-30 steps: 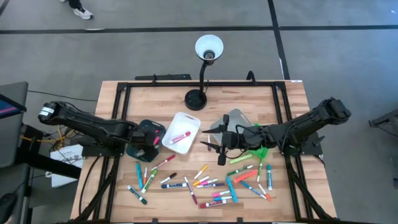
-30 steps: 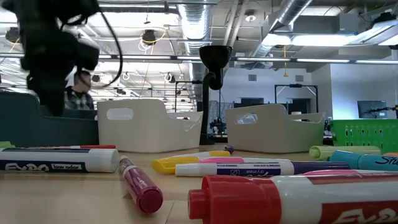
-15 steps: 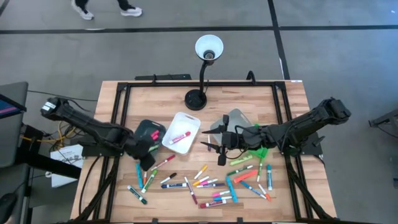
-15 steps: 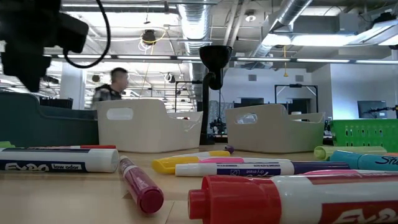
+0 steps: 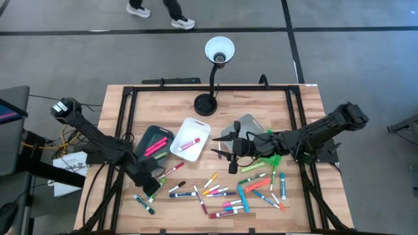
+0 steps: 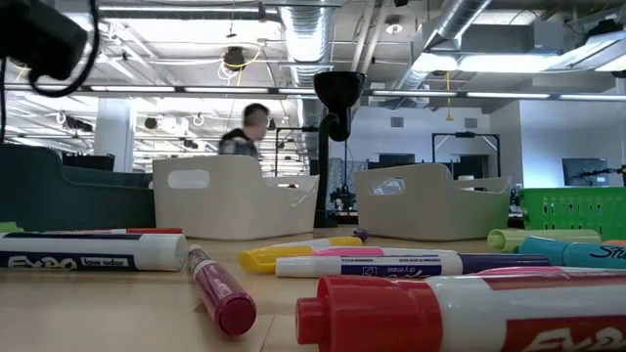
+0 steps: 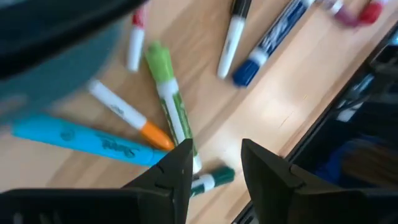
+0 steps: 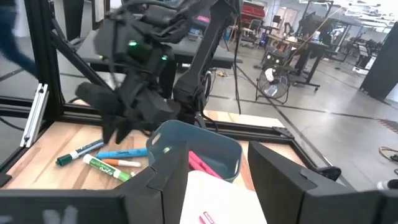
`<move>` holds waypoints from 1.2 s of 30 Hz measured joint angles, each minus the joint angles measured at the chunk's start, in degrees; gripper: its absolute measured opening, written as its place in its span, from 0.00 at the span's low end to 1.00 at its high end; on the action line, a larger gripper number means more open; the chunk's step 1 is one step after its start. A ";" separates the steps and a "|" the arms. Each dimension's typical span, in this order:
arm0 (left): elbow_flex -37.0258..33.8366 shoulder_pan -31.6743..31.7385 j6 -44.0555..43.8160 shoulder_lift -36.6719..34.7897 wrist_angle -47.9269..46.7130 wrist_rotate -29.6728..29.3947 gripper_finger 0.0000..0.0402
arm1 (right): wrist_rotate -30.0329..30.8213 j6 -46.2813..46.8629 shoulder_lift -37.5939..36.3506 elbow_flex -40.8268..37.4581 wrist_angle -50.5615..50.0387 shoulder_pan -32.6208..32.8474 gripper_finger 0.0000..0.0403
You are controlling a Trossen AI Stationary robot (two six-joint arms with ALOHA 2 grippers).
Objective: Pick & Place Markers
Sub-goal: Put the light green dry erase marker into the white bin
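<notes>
Your left gripper (image 5: 151, 187) gapes empty over scattered markers (image 5: 215, 190) | right gripper (image 5: 225, 155) open, empty, beside white bin (image 5: 191, 139) | teal bin (image 5: 154, 142) holds pink sticks.

Markers (image 5: 215, 190) lie before three bins (image 5: 191, 139).

I count four bins: one teal (image 5: 149, 134), one white (image 5: 196, 124), one grey (image 5: 248, 123), one green (image 5: 273, 158). Markers: two pink ones (image 5: 155, 145) in the teal bin, one (image 5: 189, 142) in the white, roughly twenty-five loose (image 5: 196, 194) toward 6 o'clock, too tangled for an exact number. One lamp (image 5: 219, 52) at 12 o'clock, my two arms (image 5: 104, 140) (image 5: 313, 134), one person (image 5: 160, 6) beyond the table.
</notes>
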 joint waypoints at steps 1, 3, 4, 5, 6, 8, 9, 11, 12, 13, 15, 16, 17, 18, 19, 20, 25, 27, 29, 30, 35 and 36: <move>0.00 -0.90 -0.30 1.25 0.53 -0.04 0.33 | 0.00 0.00 0.00 0.00 -0.26 0.00 0.39; 0.00 -2.16 -0.52 4.21 1.67 -0.08 0.33 | 0.00 0.01 0.00 0.00 -0.36 0.00 0.39; 0.00 -2.60 -0.86 5.89 2.19 -0.10 0.33 | 0.00 0.01 0.00 0.00 -0.36 0.00 0.39; 0.00 -2.94 -1.20 7.54 2.42 -0.10 0.33 | 0.00 0.02 0.00 0.00 -0.36 0.00 0.39; 0.00 -3.18 -1.45 9.20 2.91 0.02 0.33 | 0.00 0.02 0.00 0.00 -0.37 0.01 0.39; 0.00 -3.37 -1.53 12.38 4.21 0.64 0.33 | 0.00 0.02 0.00 0.00 -0.35 0.11 0.39; 0.00 -3.36 -1.56 13.67 4.14 0.69 0.33 | 0.00 0.02 0.00 0.00 -0.31 0.11 0.39; 0.05 -3.36 -1.71 16.03 4.43 0.73 0.33 | -0.02 0.02 0.00 0.00 -0.33 0.11 0.38; 0.19 -3.35 -1.72 16.61 4.85 0.61 0.33 | -0.06 0.02 0.00 0.00 -0.33 0.11 0.38; 0.25 -3.31 -1.73 17.25 5.32 0.29 0.33 | -0.09 0.02 0.00 0.00 -0.29 0.11 0.38; 0.09 -3.28 -1.71 18.21 5.75 -0.26 0.33 | -0.10 0.01 0.00 0.00 -0.33 0.11 0.38; -0.13 -3.38 -1.73 18.38 4.79 -1.29 0.33 | -0.10 0.02 0.00 0.00 -0.33 0.10 0.38; -0.16 -3.38 -1.74 18.17 4.98 -1.55 0.33 | -0.11 0.02 0.00 0.00 -0.33 0.06 0.38; -0.06 -3.35 -1.75 18.12 5.40 -2.22 0.33 | -0.11 0.02 0.00 0.00 -0.36 0.04 0.38; -0.02 -3.30 -1.76 18.17 5.49 -2.86 0.33 | -0.11 0.02 0.00 0.00 -0.35 0.04 0.38; -0.04 -3.27 -1.75 18.18 5.25 -3.14 0.33 | -0.11 0.02 0.00 0.00 -0.33 0.04 0.38; -0.04 -3.33 -1.75 18.18 5.30 -3.50 0.31 | -0.24 0.02 0.00 0.00 -0.59 0.04 0.38; -0.07 -3.29 -1.75 18.18 5.37 -3.84 0.28 | -0.24 0.02 0.00 0.00 -0.79 0.04 0.37; -0.07 -3.31 -1.75 18.18 5.32 -4.61 0.22 | -0.24 0.02 0.00 0.00 -0.76 0.04 0.37; -0.07 -3.31 -1.73 18.18 5.37 -5.26 0.19 | -0.24 0.02 0.00 0.00 -0.77 0.04 0.37; -0.07 -2.89 -1.71 17.40 5.60 -7.23 0.12 | -0.22 0.02 0.00 0.00 -0.75 0.04 0.37; 0.05 -2.88 -1.69 16.93 5.80 -7.36 0.12 | -0.22 0.02 0.00 0.00 -0.75 0.04 0.37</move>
